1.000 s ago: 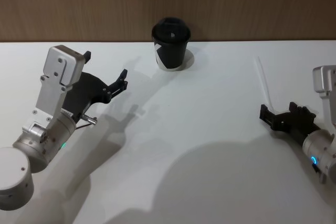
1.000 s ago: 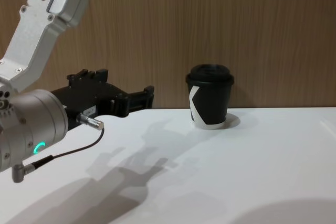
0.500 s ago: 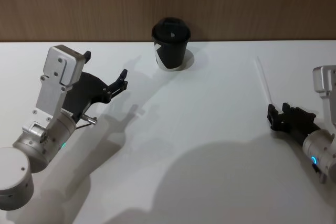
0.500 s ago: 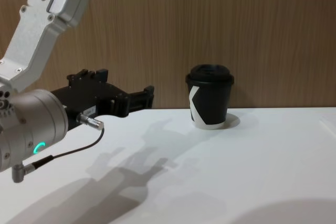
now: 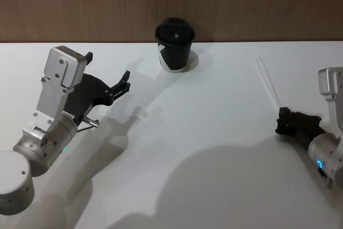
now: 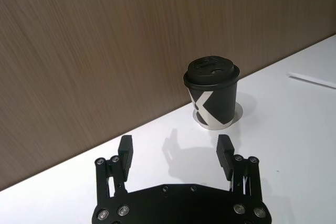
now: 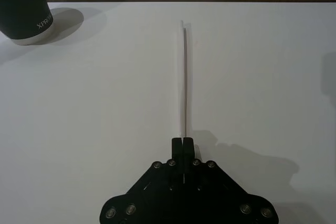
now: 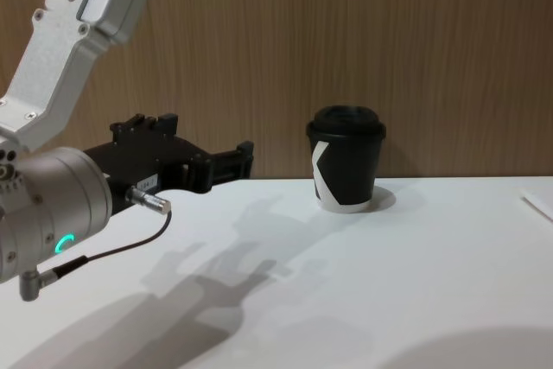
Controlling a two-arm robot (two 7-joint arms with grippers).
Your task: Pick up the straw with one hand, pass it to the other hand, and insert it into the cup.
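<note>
One tip is all the right gripper has pinched: it's clamped on the near end of the straw, which pokes out over the table, well right of the cup. It could pivot or slip when lifted. Left gripper hovers spread open, facing the cup.

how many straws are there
1: the thin white drinking straw, on the robot's right over the white table, its near end pinched in the shut black right gripper.

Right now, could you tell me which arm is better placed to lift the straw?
Right. The right end effector is shut on one end of the straw; the left end effector is open, on the other side of the cup.
</note>
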